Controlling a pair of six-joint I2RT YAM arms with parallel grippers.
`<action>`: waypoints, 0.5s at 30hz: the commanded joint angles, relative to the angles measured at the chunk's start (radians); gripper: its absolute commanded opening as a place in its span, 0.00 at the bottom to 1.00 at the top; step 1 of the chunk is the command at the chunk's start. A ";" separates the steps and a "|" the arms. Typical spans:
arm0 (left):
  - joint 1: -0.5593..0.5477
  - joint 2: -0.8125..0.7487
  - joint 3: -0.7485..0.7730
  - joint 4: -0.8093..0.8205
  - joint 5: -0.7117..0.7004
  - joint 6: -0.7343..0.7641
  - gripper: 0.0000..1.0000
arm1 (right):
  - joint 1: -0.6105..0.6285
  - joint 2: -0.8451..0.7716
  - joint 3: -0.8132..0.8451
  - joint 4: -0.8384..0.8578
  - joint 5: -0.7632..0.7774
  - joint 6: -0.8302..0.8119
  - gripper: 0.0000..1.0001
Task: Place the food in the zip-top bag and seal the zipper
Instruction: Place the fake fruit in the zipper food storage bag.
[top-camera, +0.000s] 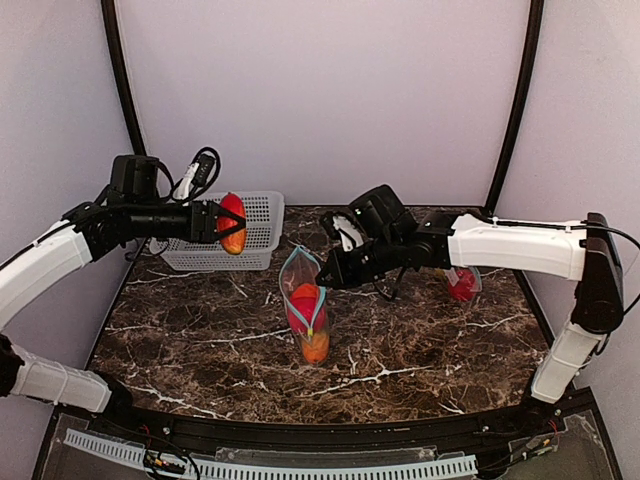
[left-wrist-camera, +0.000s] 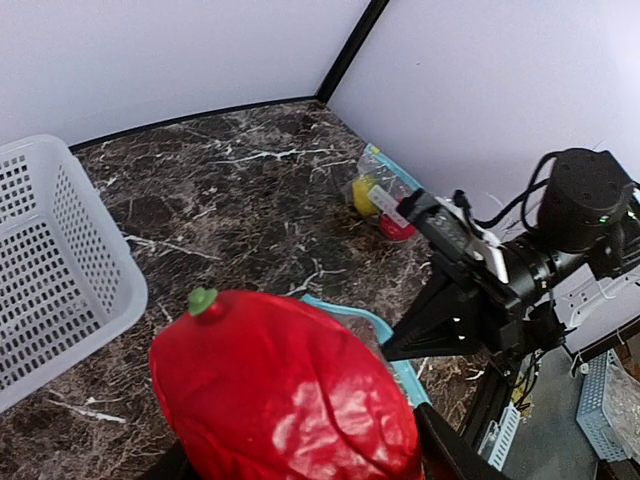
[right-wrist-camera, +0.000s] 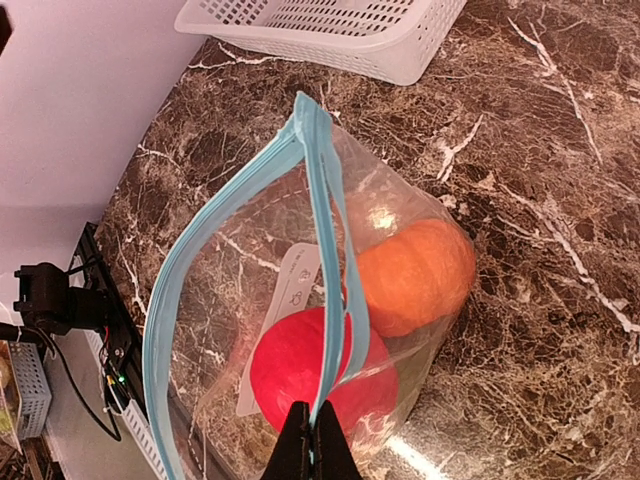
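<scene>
A red fruit (left-wrist-camera: 285, 390) is gripped in the left end effector (top-camera: 222, 222), the white basket (top-camera: 255, 240) just beside it. The zip-top bag (right-wrist-camera: 230, 280), holding an orange fruit (right-wrist-camera: 415, 275) and a second red fruit (right-wrist-camera: 290, 370), stands on the bench (top-camera: 200, 340), its blue rim pinched in the closed right end effector (right-wrist-camera: 312, 445)

Bright even light, glare on red fruit (left-wrist-camera: 285, 395)

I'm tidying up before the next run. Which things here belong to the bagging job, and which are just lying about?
Job: zip-top bag, pinched by the right hand; bagged red fruit; bagged orange fruit; stemmed red fruit in the left hand.
Lying about: white basket; second bag, yellow and red items inside.
</scene>
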 joint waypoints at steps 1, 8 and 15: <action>-0.124 -0.098 -0.104 0.138 -0.084 -0.150 0.46 | 0.012 -0.029 0.033 0.010 0.010 -0.019 0.00; -0.339 0.014 -0.080 0.191 -0.211 -0.173 0.44 | 0.012 -0.027 0.041 0.000 0.023 -0.015 0.00; -0.440 0.134 -0.058 0.280 -0.336 -0.053 0.44 | 0.018 -0.033 0.041 -0.005 0.026 -0.016 0.00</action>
